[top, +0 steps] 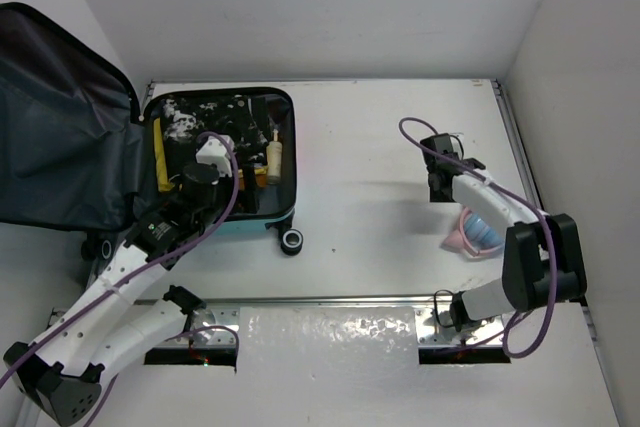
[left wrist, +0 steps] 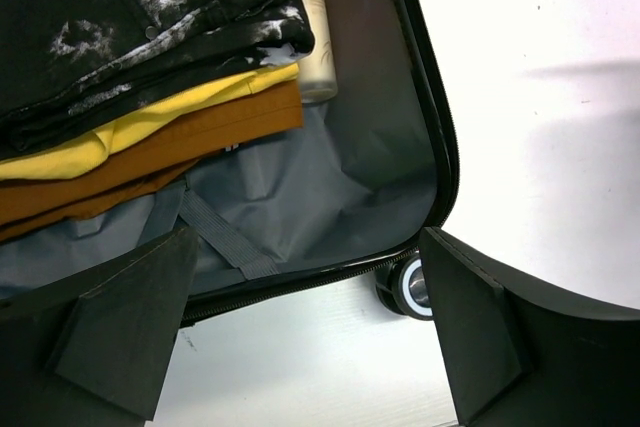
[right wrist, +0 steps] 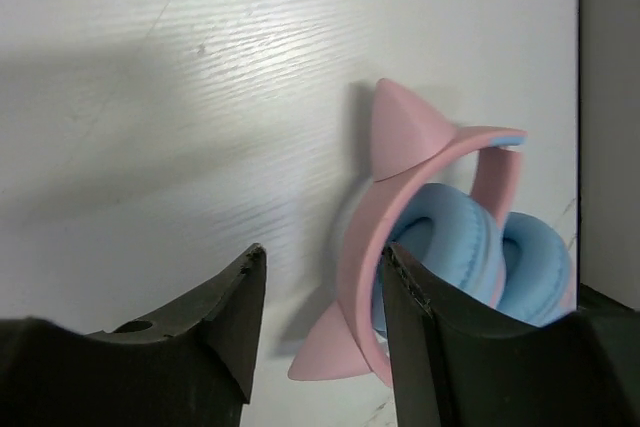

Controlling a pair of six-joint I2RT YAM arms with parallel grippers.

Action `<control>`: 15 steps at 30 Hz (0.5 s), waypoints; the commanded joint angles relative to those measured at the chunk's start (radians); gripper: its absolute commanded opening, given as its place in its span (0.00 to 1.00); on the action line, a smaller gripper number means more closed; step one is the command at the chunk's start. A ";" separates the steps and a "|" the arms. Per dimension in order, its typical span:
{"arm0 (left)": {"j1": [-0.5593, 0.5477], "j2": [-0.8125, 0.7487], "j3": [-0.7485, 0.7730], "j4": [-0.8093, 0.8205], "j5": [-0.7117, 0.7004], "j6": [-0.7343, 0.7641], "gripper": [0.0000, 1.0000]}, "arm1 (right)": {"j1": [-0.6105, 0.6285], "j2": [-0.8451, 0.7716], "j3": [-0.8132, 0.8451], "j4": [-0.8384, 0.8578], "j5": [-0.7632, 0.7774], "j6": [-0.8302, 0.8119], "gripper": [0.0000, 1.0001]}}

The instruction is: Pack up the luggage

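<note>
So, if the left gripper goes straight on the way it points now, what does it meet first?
The left gripper would probably meet the grey lining of the open luggage first, in the bare corner beside the folded clothes. Depth is unclear.

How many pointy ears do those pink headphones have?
2. One ear sticks up near the top of the headphones' band; the other juts out lower down the same band. None looks hidden.
</note>
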 commanded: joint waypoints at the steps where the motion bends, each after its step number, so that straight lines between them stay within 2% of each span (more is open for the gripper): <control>1: 0.001 -0.029 -0.006 0.047 0.002 0.003 0.91 | -0.014 -0.024 0.014 -0.042 0.072 0.025 0.47; 10: 0.000 -0.059 -0.017 0.055 -0.001 -0.002 0.94 | -0.106 0.062 -0.050 0.006 0.000 0.040 0.42; 15: 0.000 -0.070 -0.020 0.058 0.001 -0.002 0.94 | -0.108 0.145 -0.067 0.010 -0.006 0.066 0.39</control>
